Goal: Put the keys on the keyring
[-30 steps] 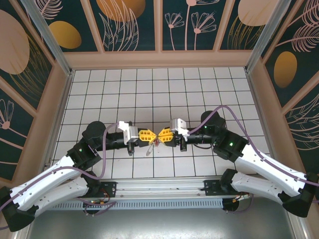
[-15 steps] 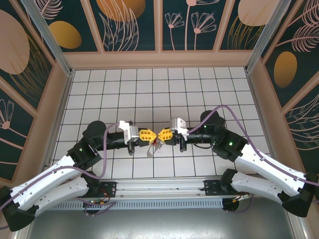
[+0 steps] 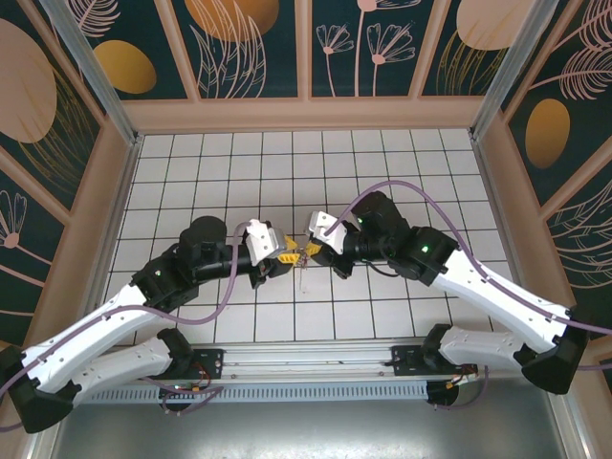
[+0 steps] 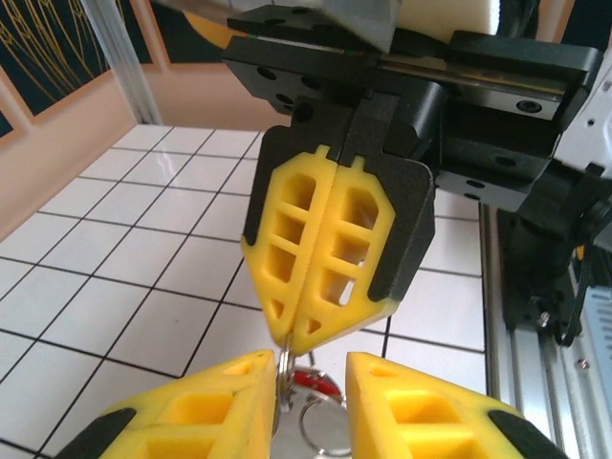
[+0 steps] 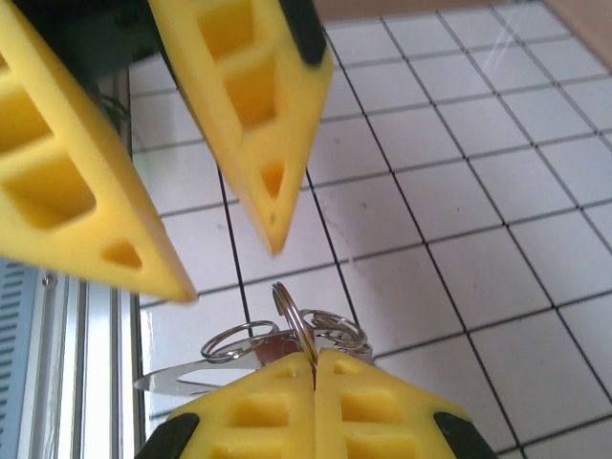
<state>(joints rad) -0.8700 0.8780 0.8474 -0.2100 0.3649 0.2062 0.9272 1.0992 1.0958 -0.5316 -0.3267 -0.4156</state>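
My right gripper (image 5: 316, 356) is shut on the keyring (image 5: 295, 316), a silvery split ring standing edge-on out of its yellow fingertips. Two smaller rings (image 5: 237, 338) hang beside it. The key has a red head (image 4: 312, 383) and a silver blade (image 5: 182, 381) and dangles below them. My left gripper (image 4: 311, 368) is open, and its tips flank the ring, which lies against the inner face of one finger (image 4: 206, 406). In the top view the left gripper (image 3: 284, 253) and right gripper (image 3: 310, 251) meet tip to tip above the tiled floor, with the key (image 3: 302, 274) hanging under them.
White tiled floor (image 3: 287, 172) stretches behind the grippers to the wooden back wall (image 3: 306, 113). A metal rail (image 3: 316, 359) with both arm bases runs along the near edge. Side walls and slanted posts (image 3: 91, 67) close in left and right.
The left gripper has opened and let go of the ring. Both grippers have lowered and swung inward, and the grippers now point at each other at an angle rather than level.
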